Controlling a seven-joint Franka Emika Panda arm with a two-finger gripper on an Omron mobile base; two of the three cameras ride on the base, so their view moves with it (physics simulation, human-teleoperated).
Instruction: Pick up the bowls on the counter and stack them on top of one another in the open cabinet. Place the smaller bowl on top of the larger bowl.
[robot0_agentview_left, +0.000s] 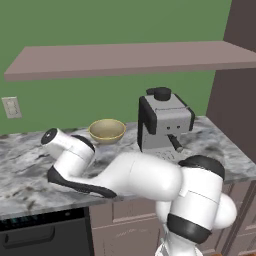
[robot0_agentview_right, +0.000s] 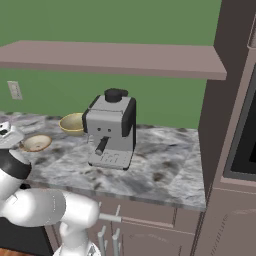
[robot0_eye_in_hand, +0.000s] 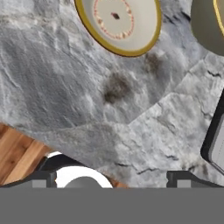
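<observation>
Hand view cut the smaller bowl (robot0_eye_in_hand: 118, 24) off at the top edge, the larger bowl (robot0_eye_in_hand: 210, 24) at the top-right corner. Finger tips (robot0_eye_in_hand: 41, 178) barely poked up, so jaw gap prob unreadable imo.

The light is even and soft, with no clear source and no strong glare. Only faint shadows lie on the counter (robot0_agentview_left: 30, 170), under the coffee machine (robot0_agentview_left: 165, 125) and the larger bowl (robot0_agentview_left: 107, 130). All views look a little soft and coarse, and the stone texture in the hand view is blurred.
</observation>
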